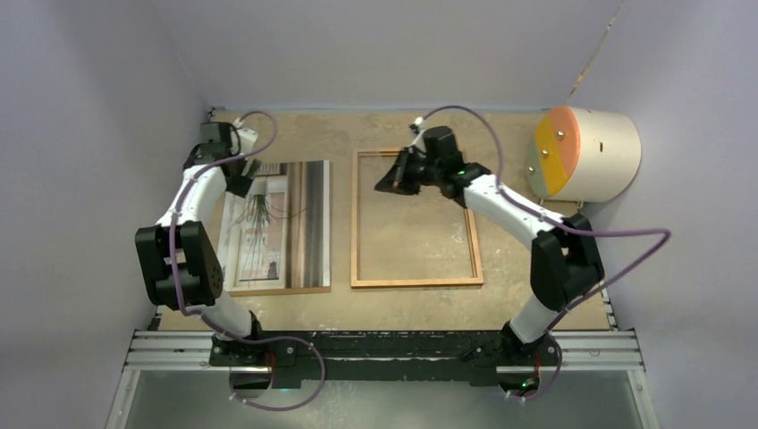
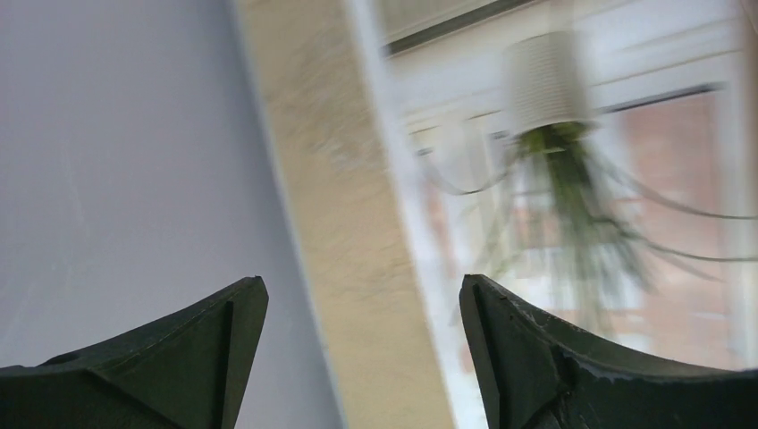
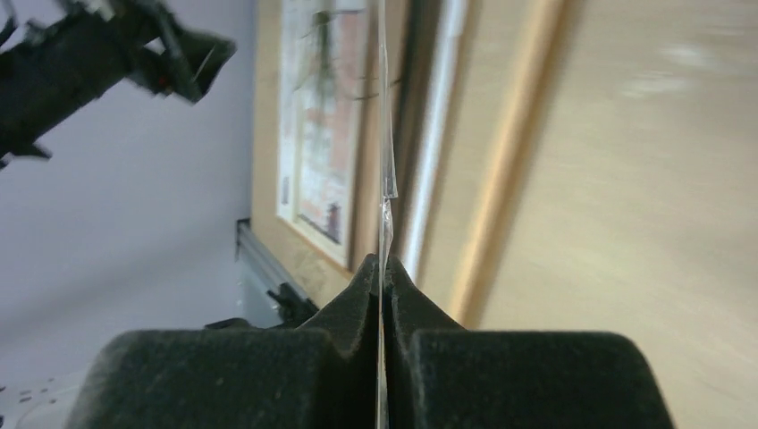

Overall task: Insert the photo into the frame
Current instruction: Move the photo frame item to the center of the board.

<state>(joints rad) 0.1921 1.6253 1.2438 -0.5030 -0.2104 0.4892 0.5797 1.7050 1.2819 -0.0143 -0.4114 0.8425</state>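
From above and behind, we look down on the whole desk (image 1: 340, 130). Our left wrist view hangs close over the photo (image 2: 572, 179); our right wrist view skims low along the clear pane (image 3: 384, 134) toward that same photo.

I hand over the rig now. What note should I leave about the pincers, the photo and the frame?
Left pincer: open, empty, above the far left edge of the photo.
Right pincer: shut on a thin clear pane, near the far left corner of the frame.
Photo: flat, picture up, left of the frame, outside it.
Done: photo not yet in.
Left: pick it up, lay it in the frame.
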